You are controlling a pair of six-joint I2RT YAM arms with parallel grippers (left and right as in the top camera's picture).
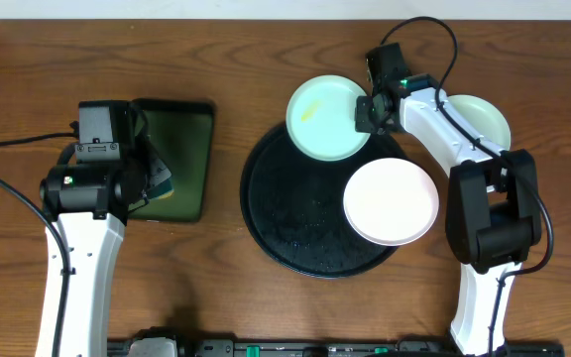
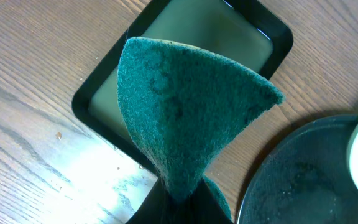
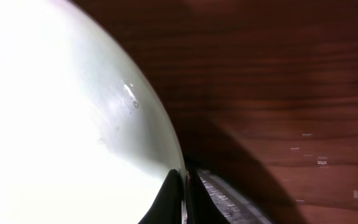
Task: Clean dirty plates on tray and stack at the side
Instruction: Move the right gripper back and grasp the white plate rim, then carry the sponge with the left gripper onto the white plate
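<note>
Mint green with a yellowish smear: that is the plate [image 1: 323, 119] your right gripper [image 1: 369, 111] has by the rim, at the plate's 3 o'clock. In the right wrist view the fingers [image 3: 168, 203] are closed down to a thin slit, with the pale rim pinched between them. This smeared plate lies across the tray [image 1: 285, 223] rim at 12 o'clock, part over the tray and part over the table [image 1: 256, 50]. You cannot tell from these views whether it is lifted or resting.

The white plate [image 1: 391, 201] sits on the tray at 3 o'clock, with its edge overhanging the rim. The other mint plate [image 1: 486, 117] is on the table, off the tray toward 2 o'clock and partly hidden by the right arm.

Your left gripper [image 2: 176, 202] is well apart from all three plates, out at the tray's 9 o'clock and above the green tray [image 1: 194, 139]. Its jaws are clamped tight on the lower end of a teal pad [image 2: 185, 106]. The pad is folded into a cone that fans out wide from the fingertips. In the left wrist view the black tray's rim shows at 4 o'clock, just beside the green tray.
</note>
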